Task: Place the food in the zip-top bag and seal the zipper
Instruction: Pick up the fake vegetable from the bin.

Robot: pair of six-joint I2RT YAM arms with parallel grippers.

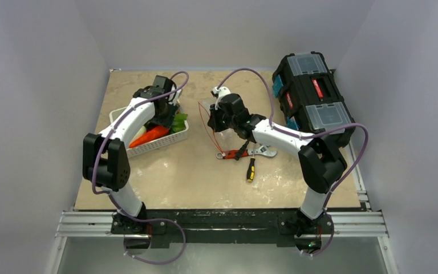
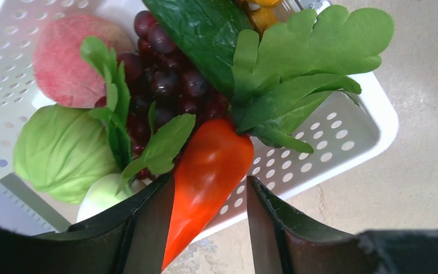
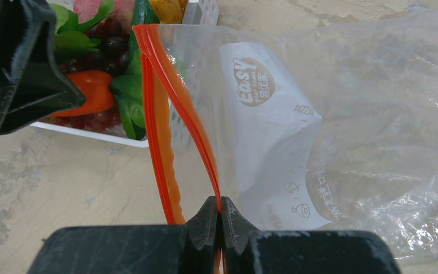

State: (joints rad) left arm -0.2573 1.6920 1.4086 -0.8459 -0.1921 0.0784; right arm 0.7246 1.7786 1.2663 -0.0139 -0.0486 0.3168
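Glossy orange carrot [image 2: 208, 171]; clear crinkly plastic bag [image 3: 376, 114]; perforated white plastic basket [image 2: 342, 134]; tabletop [image 1: 194, 171] perhaps matt wood.

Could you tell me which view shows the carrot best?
The left wrist view: the carrot lies large between the jaws. The top external view shows it tiny in the basket; the right wrist view, only part.

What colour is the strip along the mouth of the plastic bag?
The strip is red-orange; the right wrist view shows it best.
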